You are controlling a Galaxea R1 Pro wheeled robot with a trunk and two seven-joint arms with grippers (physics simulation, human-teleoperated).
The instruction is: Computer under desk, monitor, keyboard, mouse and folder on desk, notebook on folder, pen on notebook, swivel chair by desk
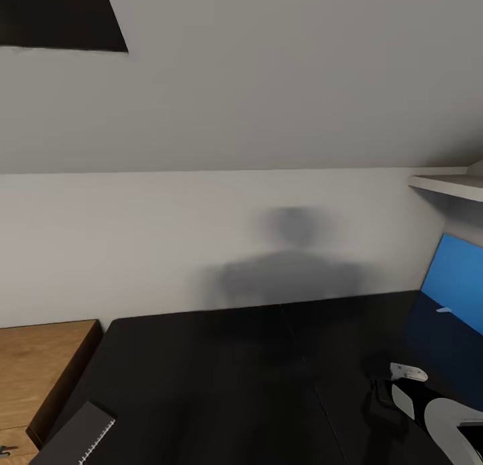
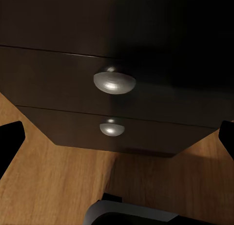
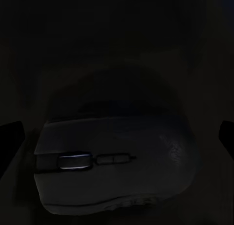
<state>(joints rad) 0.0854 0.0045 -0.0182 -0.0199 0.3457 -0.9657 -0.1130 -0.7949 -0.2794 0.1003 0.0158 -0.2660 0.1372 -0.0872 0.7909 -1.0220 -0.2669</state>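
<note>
The right tool (image 3: 117, 132) hung wide over the mouse (image 3: 112, 161), which looked light, hard and smooth, best pinched across its flanks; the left tool's state was unclear.

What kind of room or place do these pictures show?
Most likely a home office corner or bedroom workspace. A large black desk stands against a white wall under a sloped ceiling, a computer mouse lies under the right gripper, and black drawers with round metal knobs stand on a wooden floor.
</note>
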